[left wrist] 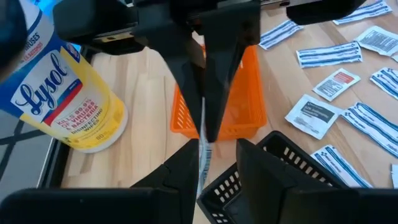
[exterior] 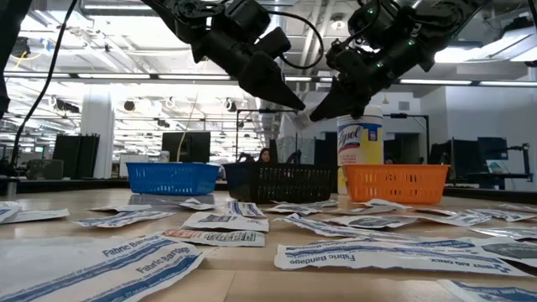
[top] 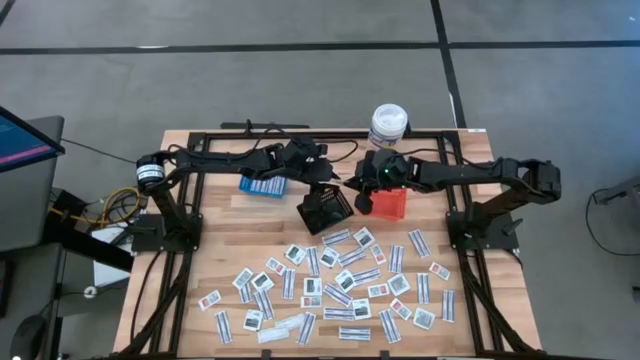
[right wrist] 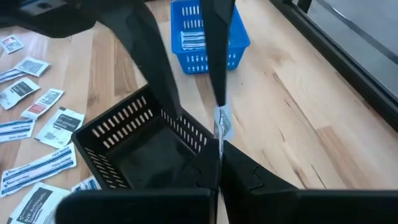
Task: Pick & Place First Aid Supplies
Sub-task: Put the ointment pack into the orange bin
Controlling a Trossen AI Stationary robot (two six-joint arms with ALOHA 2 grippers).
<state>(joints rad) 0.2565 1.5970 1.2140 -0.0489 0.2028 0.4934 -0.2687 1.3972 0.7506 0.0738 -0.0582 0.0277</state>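
Note:
A small white packet [right wrist: 222, 123] hangs in the air above the far right corner of the black basket [top: 325, 208], with my right gripper [right wrist: 219, 148] shut on it. My left gripper [left wrist: 217, 147] faces it from the table's left, open, with one finger on either side of the same packet [left wrist: 203, 152]. In the low view the two grippers meet tip to tip, with the packet [exterior: 302, 113] between them. Many more flat white packets [top: 340, 290] lie spread over the near half of the table. My right gripper pinches the packet's near end [right wrist: 220, 138] between its two fingers, coming slanting down from the table's right. The packet stands edge-on beyond the fingertips, lifted clear of the basket. Whether a fingertip [right wrist: 218, 99] of my left gripper touches the packet's free end, I cannot tell.
An orange basket [top: 390, 203] stands right of the black one, and a blue basket [top: 263, 185] holding printed strips stands to its left. A white bottle with a yellow label [top: 388, 125] stands at the far edge. Dark frame rails [top: 190, 250] run along the table's sides.

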